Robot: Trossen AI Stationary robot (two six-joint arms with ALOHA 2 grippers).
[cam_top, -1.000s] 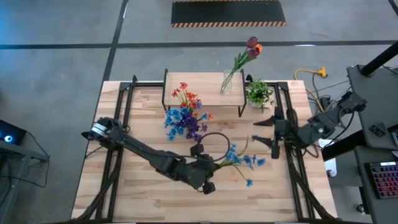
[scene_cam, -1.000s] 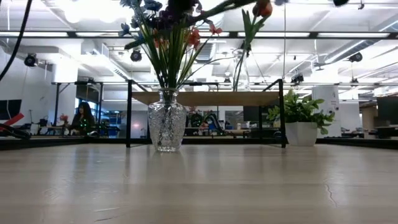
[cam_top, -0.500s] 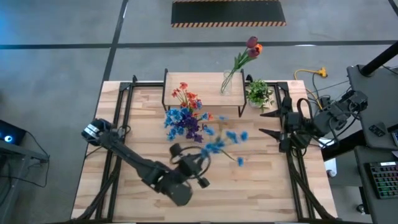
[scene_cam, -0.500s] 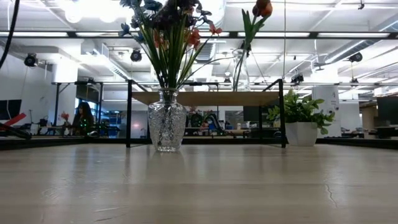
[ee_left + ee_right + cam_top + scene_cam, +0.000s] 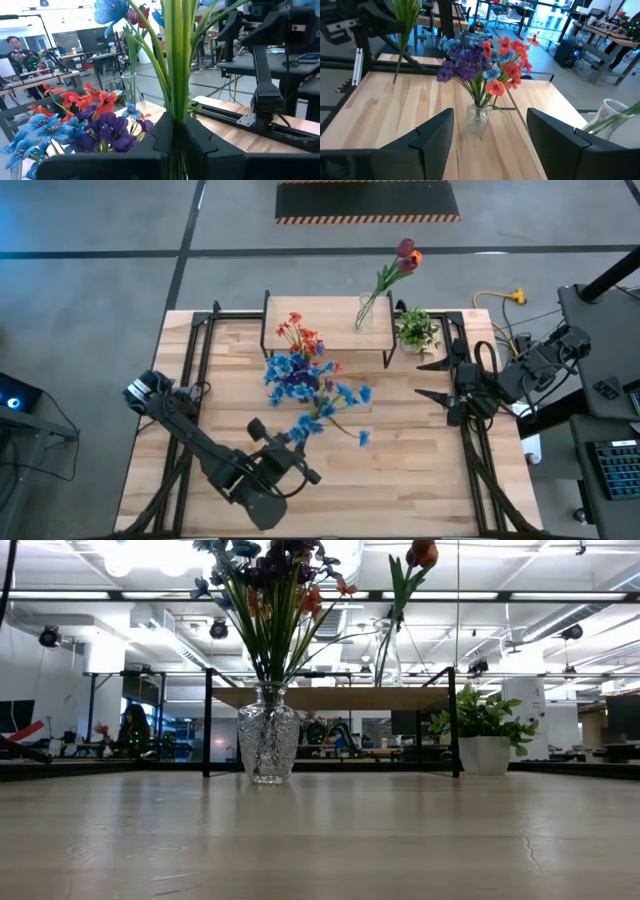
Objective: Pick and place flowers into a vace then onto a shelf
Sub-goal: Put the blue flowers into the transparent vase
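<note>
The left pincer [image 5: 300,432] is pinching a blue flower bunch [image 5: 338,404] beside the crowded vase [image 5: 268,746] on the bench [image 5: 420,470]; one slim vase [image 5: 364,315] is already standing on the shelf [image 5: 325,313]. The right pincer [image 5: 432,380] is waiting, spread.

Wooden surface [image 5: 420,480] with a low shelf [image 5: 325,320] at its far edge.

The surface is pale planks with black rails down both sides. On it stand the shelf on thin black legs, a cut-glass vase [image 5: 267,745] of red, blue and purple flowers [image 5: 298,360] just in front of the shelf, and a small potted plant [image 5: 416,330] in a white pot just beside the shelf's right end. On the shelf's plank top stands a second, slim glass vase [image 5: 363,315] holding three tulips [image 5: 405,255].
</note>
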